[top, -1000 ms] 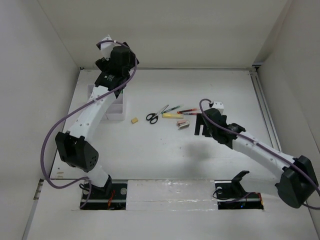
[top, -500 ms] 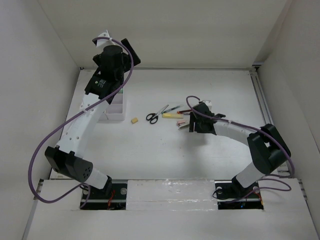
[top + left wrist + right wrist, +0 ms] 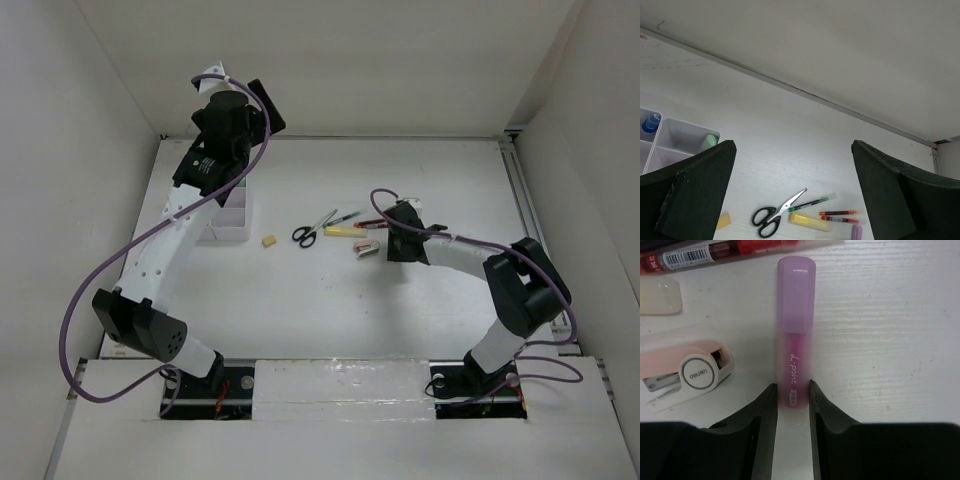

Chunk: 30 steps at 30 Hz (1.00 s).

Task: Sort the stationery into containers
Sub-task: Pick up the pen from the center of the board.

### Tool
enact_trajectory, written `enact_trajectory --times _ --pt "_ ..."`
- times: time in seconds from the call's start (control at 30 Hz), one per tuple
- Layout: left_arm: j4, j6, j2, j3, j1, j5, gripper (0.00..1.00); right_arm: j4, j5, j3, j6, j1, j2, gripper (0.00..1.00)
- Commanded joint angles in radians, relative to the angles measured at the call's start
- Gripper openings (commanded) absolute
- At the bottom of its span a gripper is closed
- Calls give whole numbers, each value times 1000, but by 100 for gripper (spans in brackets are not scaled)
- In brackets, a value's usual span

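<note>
From above, the left gripper [image 3: 252, 100] is seen raised over the tray [image 3: 232, 232], and the right gripper [image 3: 385, 243] is seen lowered near the stapler. At the left wrist, the jaws are seen spread wide. At the right wrist, the pink marker [image 3: 796, 315] is seen pinched between narrowed jaws, lying flat beside a stapler [image 3: 690, 375].

The right arm [image 3: 470, 262] has folded up. Its elbow, stretched low toward the right wall a second ago, now stands nearer its base. The right gripper [image 3: 792, 390] has slid left into the stationery cluster, and its jaws have drawn in from wide to touching both sides of the pink marker [image 3: 796, 330]. The left arm [image 3: 170, 235] has shifted, its elbow moving toward the near-left corner, and it now covers more of the white tray's [image 3: 232, 225] left side.
</note>
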Motion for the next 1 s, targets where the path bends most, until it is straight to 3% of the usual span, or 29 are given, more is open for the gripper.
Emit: enact_trajectory --times 0.0,0.17,0.2,0.3,0.37,0.47,0.6,0.73,0.8,0.83,0.97 --pt "19 15 -2 -1 2 15 100 56 -64 -18 17 -10 63 29" --pt "19 15 34 27 2 73 100 66 -52 -70 40 -10 21 14" --pt "9 15 34 27 2 92 100 66 -52 -79 40 -10 -2 4" --pt "-1 24 77 53 2 202 100 24 -23 -79 40 -10 -45 0" --pt "-1 24 104 65 -13 300 100 -4 -23 -88 40 -10 -111 0" --pt "-27 40 135 108 -71 305 100 -35 9 -99 29 -10 -232 0" --pt "-36 55 187 110 -162 392 100 -15 -76 -99 -29 -10 -352 0" --pt "74 0 187 -8 -162 562 100 80 -208 -110 -83 -1 -446 0" --pt "171 0 187 -83 -162 665 100 91 -237 -90 -83 -1 -457 0" --pt "209 -26 187 -105 -162 784 100 91 -251 -79 -83 -1 -457 0" --pt "347 -104 219 -169 -162 949 100 103 -273 -32 -92 20 -447 0"
